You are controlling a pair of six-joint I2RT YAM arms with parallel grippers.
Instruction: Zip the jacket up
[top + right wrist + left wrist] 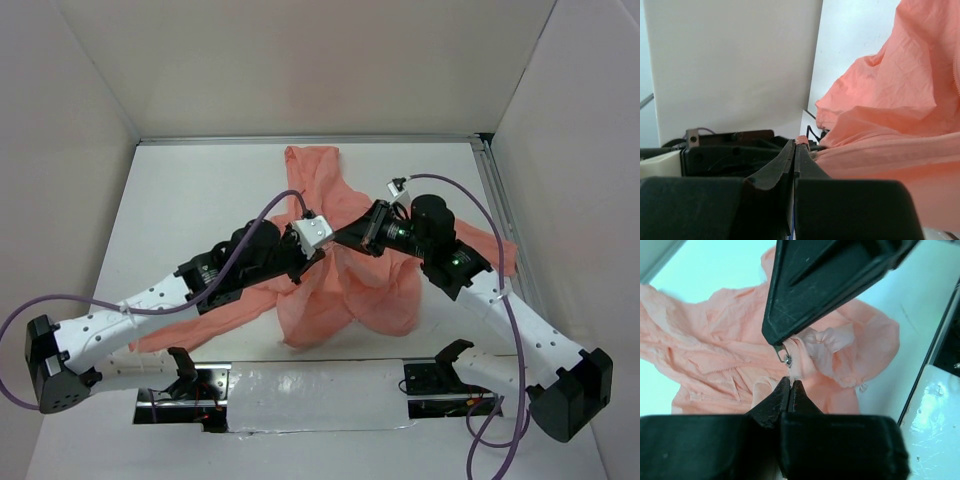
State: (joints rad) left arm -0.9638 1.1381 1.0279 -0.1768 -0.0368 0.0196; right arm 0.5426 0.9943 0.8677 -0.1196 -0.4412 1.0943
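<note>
Tabletop (190, 200), white and boxed in by pale walls (300, 60): left gripper (790, 389), jaws pinched shut on a fold of the jacket (350, 290), which lies crumpled at centre; right gripper (796, 145), jaws likewise closed on pink fabric close by; a metal rail (505, 220) lines the right edge.
</note>
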